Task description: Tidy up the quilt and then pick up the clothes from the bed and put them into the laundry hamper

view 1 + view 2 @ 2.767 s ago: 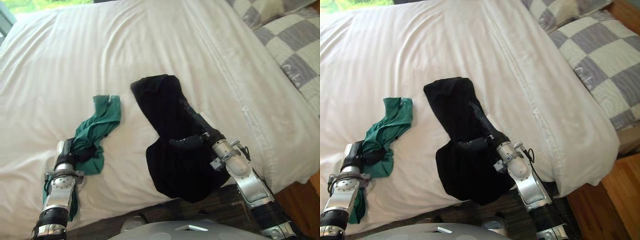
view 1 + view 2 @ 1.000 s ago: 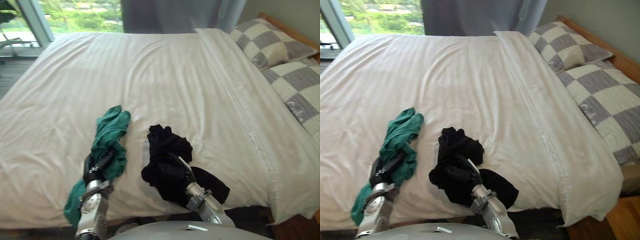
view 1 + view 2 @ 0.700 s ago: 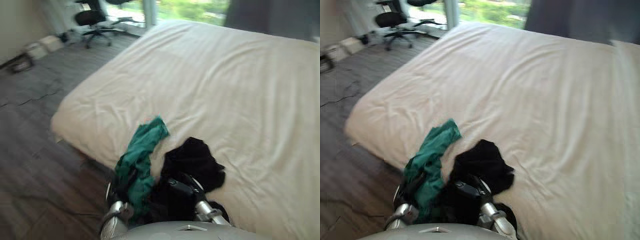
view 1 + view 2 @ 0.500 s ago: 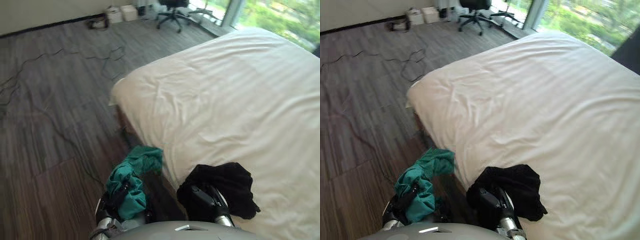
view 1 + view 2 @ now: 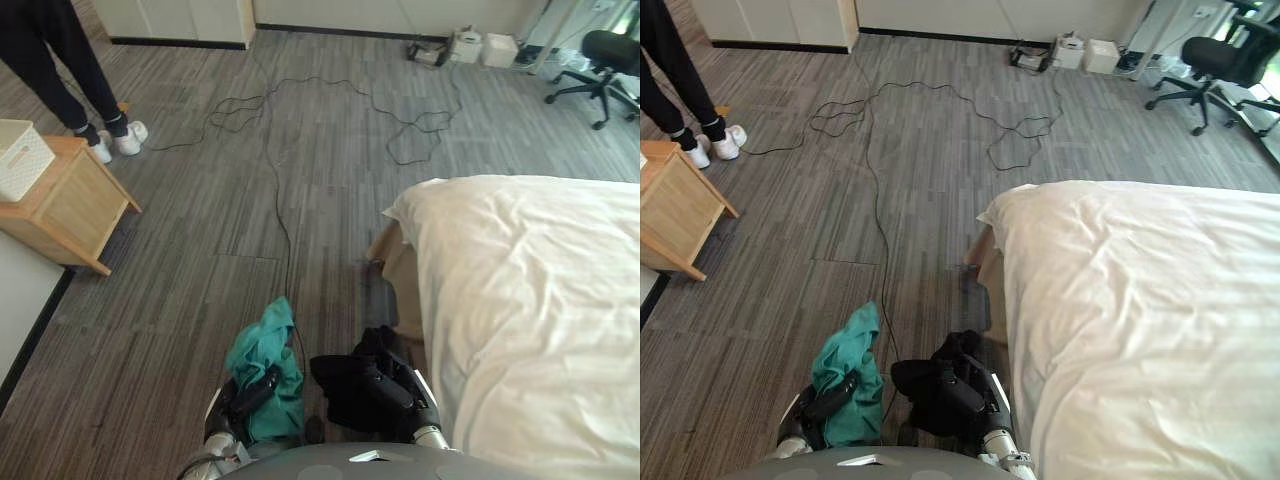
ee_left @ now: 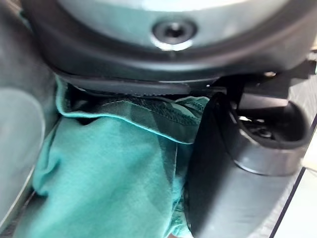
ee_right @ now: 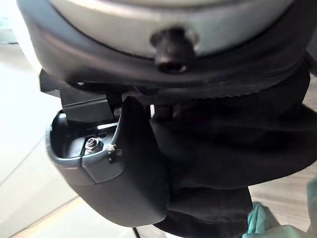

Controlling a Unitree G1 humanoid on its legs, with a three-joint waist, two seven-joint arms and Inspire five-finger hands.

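Left hand (image 5: pixel 252 392) clamped on the green garment (image 5: pixel 266 352), fingers curled round the bunched cloth. In the left wrist view the thumb (image 6: pixel 218 178) presses against green fabric that fills the palm. Right hand (image 5: pixel 396 388) clamped on the black garment (image 5: pixel 345 385), which is wadded up. In the right wrist view the thumb (image 7: pixel 130 171) lies across dark cloth, with a corner of green showing beside it. Both hands are held low and close in front of the robot, side by side, green bundle on the left and black on the right, nearly touching. Both garments are off the bed and over the grey wood-look floor (image 5: pixel 190 260), the black one just beside the bed corner. The bed (image 5: pixel 540 330) with its white quilt takes up the right side, the quilt lying fairly flat with a few creases near the corner. Far left, a wooden bedside cabinet (image 5: pixel 70 205) stands against a wall with a white box (image 5: pixel 20 158) on top, possibly a basket but hard to tell at this angle. Behind it are a person's legs (image 5: pixel 55 60) in dark trousers and white shoes (image 5: pixel 122 138). Across the room, an office chair (image 5: pixel 608 55) stands at top right and small white boxes (image 5: pixel 482 47) sit by the wall.
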